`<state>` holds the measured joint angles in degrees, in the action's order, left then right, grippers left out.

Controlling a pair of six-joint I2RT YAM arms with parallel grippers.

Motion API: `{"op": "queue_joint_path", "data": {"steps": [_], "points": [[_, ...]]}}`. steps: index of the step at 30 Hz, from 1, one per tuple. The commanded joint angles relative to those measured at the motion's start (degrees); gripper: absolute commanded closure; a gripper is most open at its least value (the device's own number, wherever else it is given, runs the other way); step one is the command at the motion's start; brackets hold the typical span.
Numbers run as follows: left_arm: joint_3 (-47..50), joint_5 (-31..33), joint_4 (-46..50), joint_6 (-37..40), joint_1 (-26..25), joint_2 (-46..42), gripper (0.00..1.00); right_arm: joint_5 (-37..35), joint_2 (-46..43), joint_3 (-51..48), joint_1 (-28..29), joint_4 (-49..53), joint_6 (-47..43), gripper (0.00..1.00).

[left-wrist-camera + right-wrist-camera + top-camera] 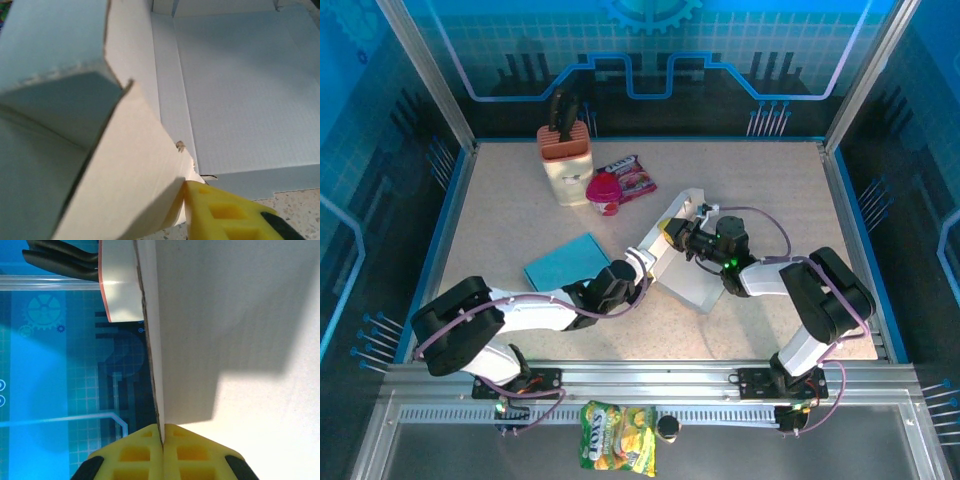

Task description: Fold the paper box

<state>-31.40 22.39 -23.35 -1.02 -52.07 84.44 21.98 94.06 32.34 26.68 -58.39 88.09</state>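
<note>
Here: paper box (pixel 690 282) on speckled tbl (pixel 770 200), blue walls (pixel 720 40), maybe glass.

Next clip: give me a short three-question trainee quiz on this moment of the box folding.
1. True or false: the jaws of the right gripper are pinched shut on an edge of the paper box.
2. What lies flat on the left arm's side of the paper box? A) a teal sheet B) a banana C) a pair of scissors
3. Fill in: the cup beside the knife block is coloured ____.
Key: 1 true; 2 A; 3 pink.
</note>
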Motion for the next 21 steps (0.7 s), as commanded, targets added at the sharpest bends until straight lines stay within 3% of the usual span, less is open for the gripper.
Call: {"op": "queue_joint_path", "data": {"steps": [1, 11, 21], "points": [[-0.9, 5.0, 0.2, 0.7, -0.2, -0.7, 0.67, 1.7, 1.0, 1.5, 0.6, -3.8, -0.6, 1.00], [4.5, 6.1, 3.8, -2.7, 2.2, -11.1, 0.49, 2.6, 7.1, 4.0, 1.7, -9.2, 0.4, 1.00], [7.1, 3.4, 4.6, -4.6, 2.4, -12.0, 0.52, 3.8, 15.2, 2.9, 0.9, -20.4, 4.8, 1.00]]}}
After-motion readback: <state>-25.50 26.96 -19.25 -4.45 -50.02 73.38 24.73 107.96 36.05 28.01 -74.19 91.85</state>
